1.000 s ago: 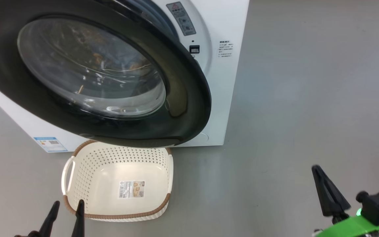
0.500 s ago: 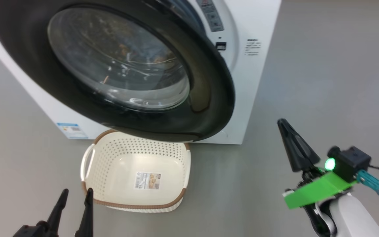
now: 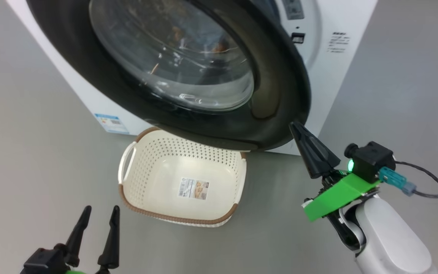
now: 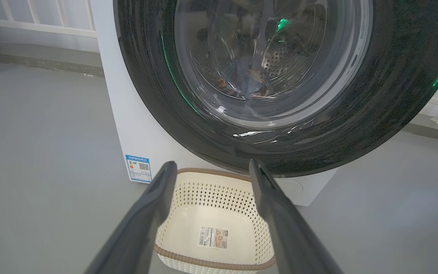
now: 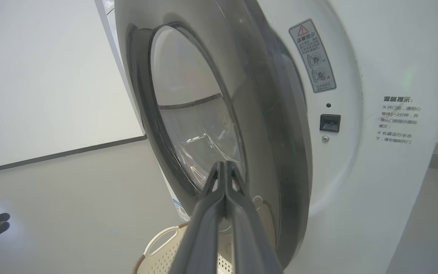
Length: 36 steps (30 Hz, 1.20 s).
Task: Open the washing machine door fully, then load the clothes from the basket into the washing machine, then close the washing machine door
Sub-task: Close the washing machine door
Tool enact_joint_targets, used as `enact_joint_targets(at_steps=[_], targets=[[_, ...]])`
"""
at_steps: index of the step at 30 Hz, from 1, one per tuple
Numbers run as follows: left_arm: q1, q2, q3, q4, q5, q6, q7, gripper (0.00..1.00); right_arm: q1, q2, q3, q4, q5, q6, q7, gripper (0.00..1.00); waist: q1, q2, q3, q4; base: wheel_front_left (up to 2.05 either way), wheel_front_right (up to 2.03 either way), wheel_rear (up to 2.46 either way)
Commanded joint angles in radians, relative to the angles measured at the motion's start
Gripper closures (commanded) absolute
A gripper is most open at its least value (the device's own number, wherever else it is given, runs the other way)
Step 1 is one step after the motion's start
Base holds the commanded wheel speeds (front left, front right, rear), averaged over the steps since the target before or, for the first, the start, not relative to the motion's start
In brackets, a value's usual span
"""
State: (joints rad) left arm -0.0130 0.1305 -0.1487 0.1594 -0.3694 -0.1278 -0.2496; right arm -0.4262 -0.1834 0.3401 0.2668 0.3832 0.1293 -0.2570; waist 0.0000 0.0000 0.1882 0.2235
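Right fingers: the right gripper (image 3: 294,125) has its two fingers pressed together into one dark point, holding nothing.
Right tip to target: it sits just beside the lower right rim of the washing machine door (image 3: 173,57), on the door's outer face; I cannot tell whether it touches.
Left fingers: the left gripper (image 3: 102,208) has its fingers spread apart and empty, low at the near left, just short of the basket (image 3: 177,219).
Door: it stands ajar, hinged on the left, with its free edge swung out on the right. Being round, it has no long axis; what matters is the plane of its face.
Gap: seen from the right wrist, the free edge stands apart from the white front of the washing machine (image 3: 337,76), where the latch slot (image 5: 330,122) waits to the right.
Clothes: the clothes (image 4: 247,78) show as small orange-brown patches through the glass, inside the drum.
Basket state: empty, on the floor below the door.
Nearer arm: the right, by a wide margin.
Likely step: closing the door, by a push on the free edge toward the far side.
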Motion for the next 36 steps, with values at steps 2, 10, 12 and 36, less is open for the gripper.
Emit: enact_joint_targets(at_steps=[2,10,12,36], targets=[[-0.044,0.014,0.027,-0.021,-0.004,-0.003,-0.012,0.00,-0.036,0.013,0.019,0.002,0.017,0.001,-0.005,1.00,0.0000,0.0000,0.026,0.028,0.00,0.00,0.00],[-0.065,0.009,0.016,-0.017,-0.007,-0.003,-0.012,0.00,-0.088,0.011,0.002,0.077,0.042,0.001,-0.005,1.00,0.0000,0.0000,0.048,0.052,0.00,0.00,0.00],[-0.069,0.008,0.015,-0.017,-0.007,-0.003,-0.012,0.00,-0.101,0.010,-0.011,0.088,0.044,0.001,-0.005,1.00,0.0000,0.0000,0.053,0.056,0.00,0.00,0.00],[-0.140,-0.014,-0.020,-0.029,-0.018,-0.003,-0.012,0.00,-0.294,-0.007,-0.203,0.152,0.018,0.001,-0.005,1.00,0.0000,0.0000,0.149,0.113,0.00,0.00,0.00]])
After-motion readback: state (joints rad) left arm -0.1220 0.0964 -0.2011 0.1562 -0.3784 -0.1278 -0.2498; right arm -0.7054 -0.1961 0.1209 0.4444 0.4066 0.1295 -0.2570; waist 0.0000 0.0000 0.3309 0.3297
